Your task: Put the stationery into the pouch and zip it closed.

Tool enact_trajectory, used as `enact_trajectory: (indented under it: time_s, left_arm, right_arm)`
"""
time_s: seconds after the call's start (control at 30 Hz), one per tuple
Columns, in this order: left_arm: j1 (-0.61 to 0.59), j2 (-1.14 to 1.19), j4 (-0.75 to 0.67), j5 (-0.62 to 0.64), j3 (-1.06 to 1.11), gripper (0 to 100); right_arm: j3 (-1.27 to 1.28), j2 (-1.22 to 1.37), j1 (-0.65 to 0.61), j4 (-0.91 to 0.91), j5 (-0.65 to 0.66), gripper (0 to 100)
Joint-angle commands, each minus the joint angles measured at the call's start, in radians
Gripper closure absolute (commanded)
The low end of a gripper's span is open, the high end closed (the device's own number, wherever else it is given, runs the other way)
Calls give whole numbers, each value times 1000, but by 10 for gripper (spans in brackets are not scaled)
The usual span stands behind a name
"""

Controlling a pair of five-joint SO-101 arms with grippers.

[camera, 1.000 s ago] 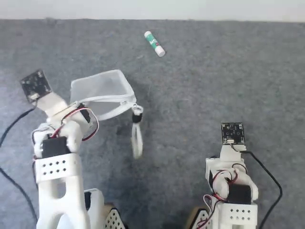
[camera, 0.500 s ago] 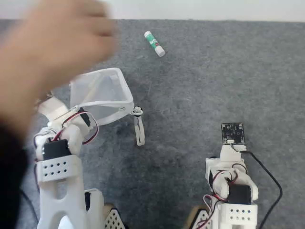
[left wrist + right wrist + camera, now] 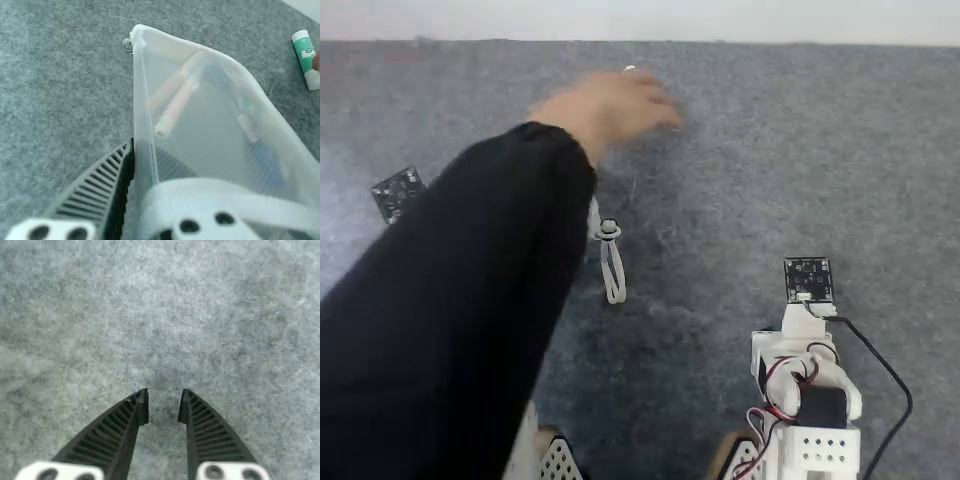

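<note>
Two robot arms sit at a table with a grey carpet (image 3: 770, 150) on it. The left gripper (image 3: 142, 167) has its fingers shut tight on the white edge of the see-through pouch (image 3: 215, 125). A pink pen (image 3: 175, 107) lies inside the pouch, and next to it is a pale orange pen, with a blue thing further right that is hard to make out through the mesh. The green and white glue stick (image 3: 306, 57) lies on the carpet near the pouch but not touching it. From above, a person's hand (image 3: 605, 105) is right by the glue stick, and I cannot tell if it touches it. The black sleeve (image 3: 470, 300) hides most of the pouch. The white zip strap (image 3: 611, 268) sticks out beside the sleeve and lies on the carpet. The right gripper (image 3: 163, 410) is low over bare carpet, well away from the pouch, with its fingers a little apart and nothing between them
</note>
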Motion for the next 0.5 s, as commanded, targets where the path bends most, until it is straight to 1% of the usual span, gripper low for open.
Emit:
enact_trajectory:
  time_s: [0.0,0.2,0.47]
  left_arm:
    - [-6,89,-21,14,-28,991]
    - [-11,117,-21,26,-39,991]
    - [-12,77,-21,29,-30,991]
  right_arm:
    - [21,-21,7,7,-2,890]
    - [21,-21,7,7,-2,890]
    - [21,-21,7,7,-2,890]
